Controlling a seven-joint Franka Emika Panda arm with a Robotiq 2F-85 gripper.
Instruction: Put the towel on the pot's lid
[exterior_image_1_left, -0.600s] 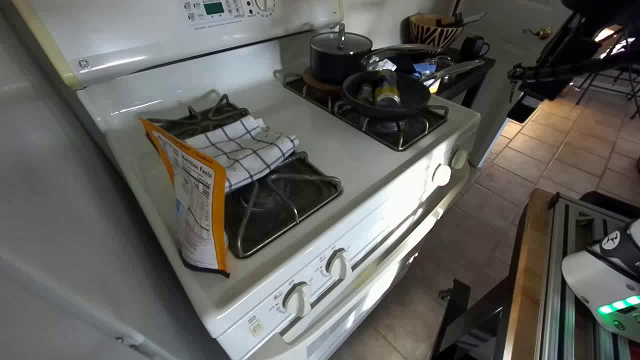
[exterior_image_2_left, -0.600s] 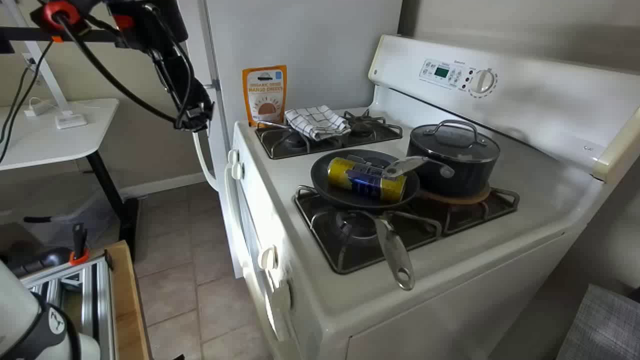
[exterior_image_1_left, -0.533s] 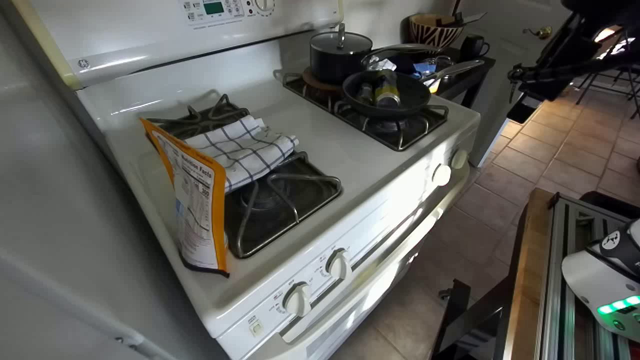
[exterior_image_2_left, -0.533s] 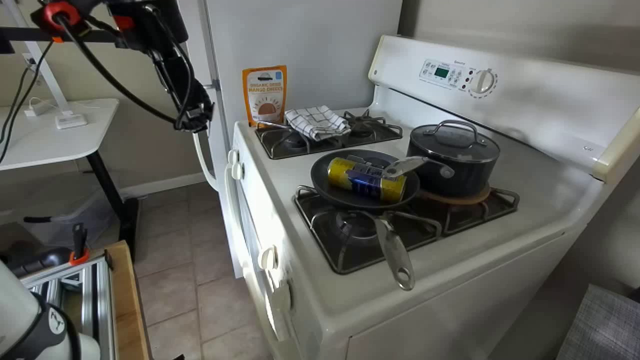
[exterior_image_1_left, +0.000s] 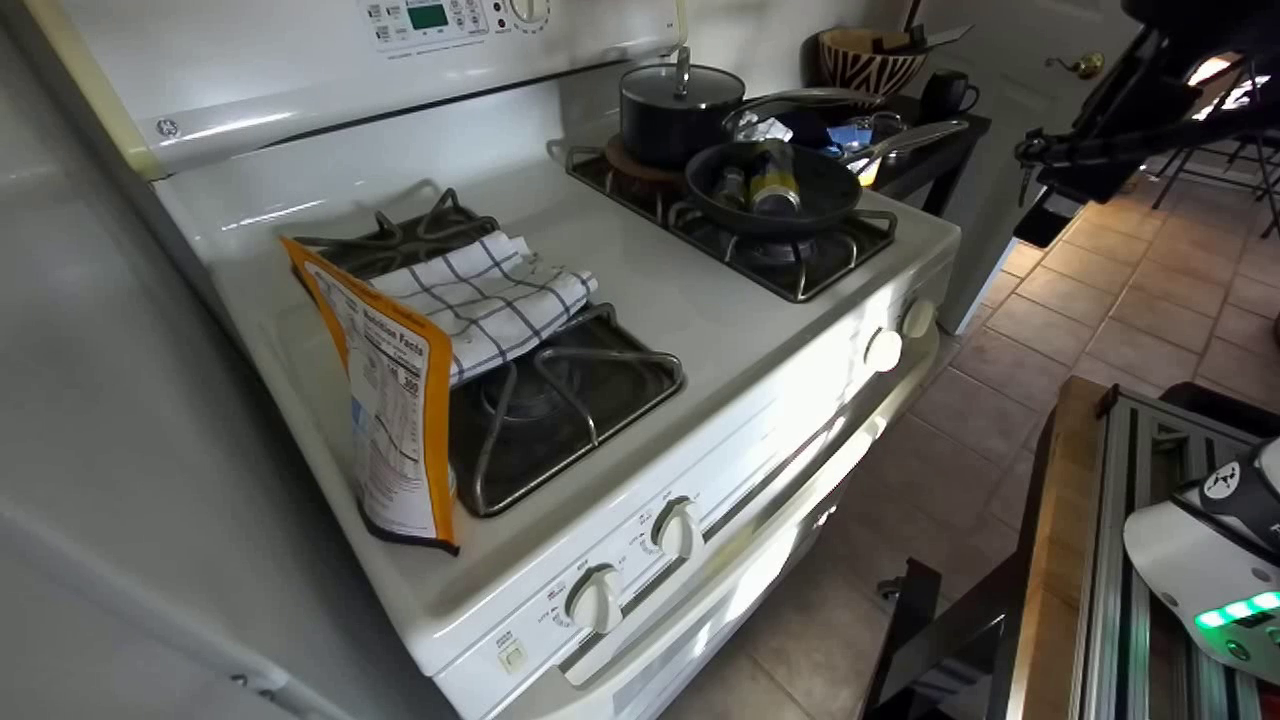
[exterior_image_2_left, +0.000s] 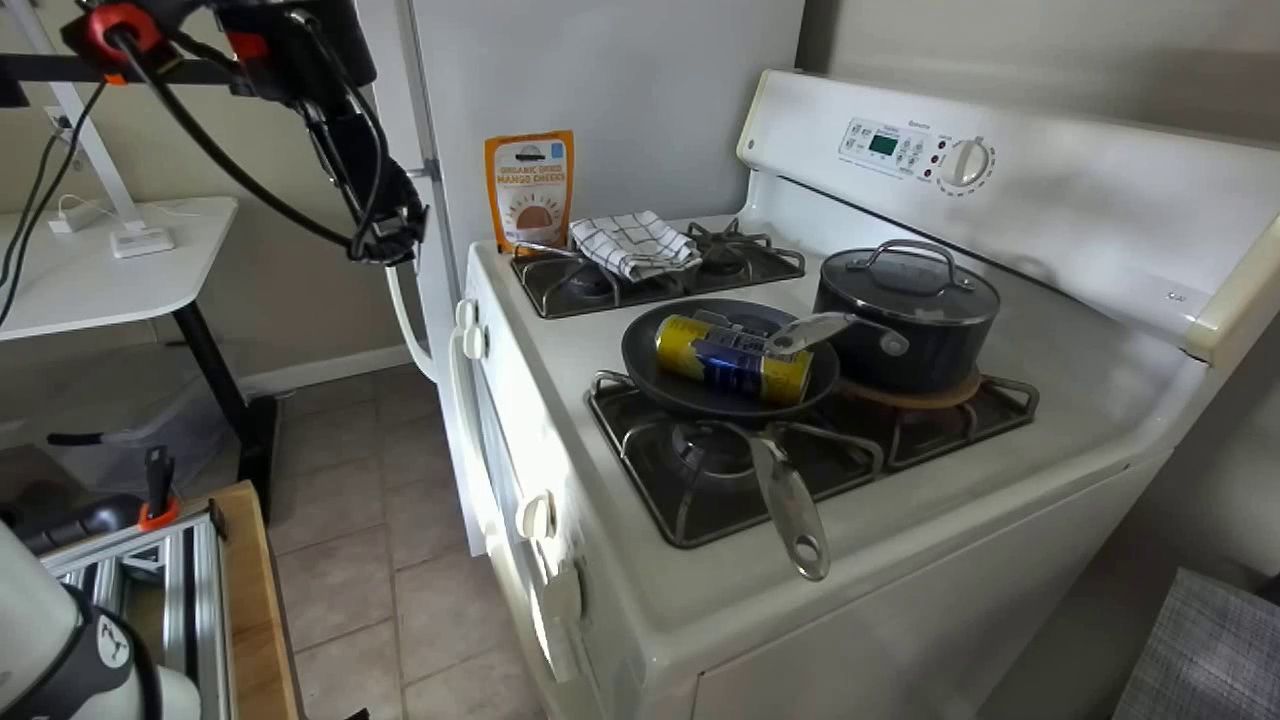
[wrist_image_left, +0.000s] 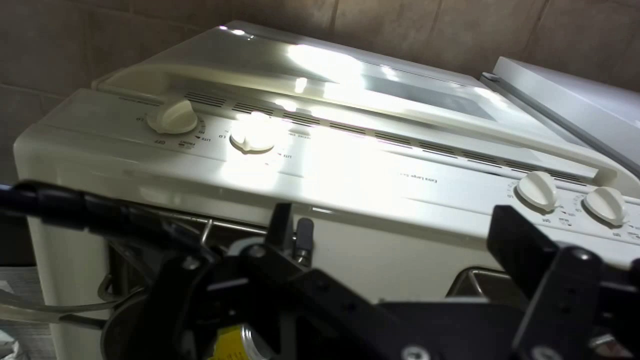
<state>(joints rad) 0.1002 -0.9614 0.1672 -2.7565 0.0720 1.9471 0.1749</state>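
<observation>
The white towel with dark checks lies folded on the burner grate beside an orange bag, in both exterior views (exterior_image_1_left: 490, 295) (exterior_image_2_left: 637, 245). The dark pot (exterior_image_2_left: 890, 345) stands on the back burner diagonally across the stove. Its glass lid (exterior_image_2_left: 915, 285) (exterior_image_1_left: 695, 88) is on, with a metal loop handle on top and nothing lying on it. My gripper (exterior_image_2_left: 392, 235) hangs in the air off the stove's front side, away from towel and pot. In the wrist view my gripper (wrist_image_left: 392, 212) has its fingers wide apart with nothing between them. Towel and lid are not visible in the wrist view.
A frying pan (exterior_image_2_left: 650, 375) holding a yellow and blue can (exterior_image_2_left: 735, 362) sits beside the pot, its metal handle (exterior_image_2_left: 790, 505) sticking out. The orange bag (exterior_image_2_left: 530, 195) (exterior_image_1_left: 390, 410) stands upright by the towel. A tall control panel (exterior_image_2_left: 1050, 160) closes the stove's back.
</observation>
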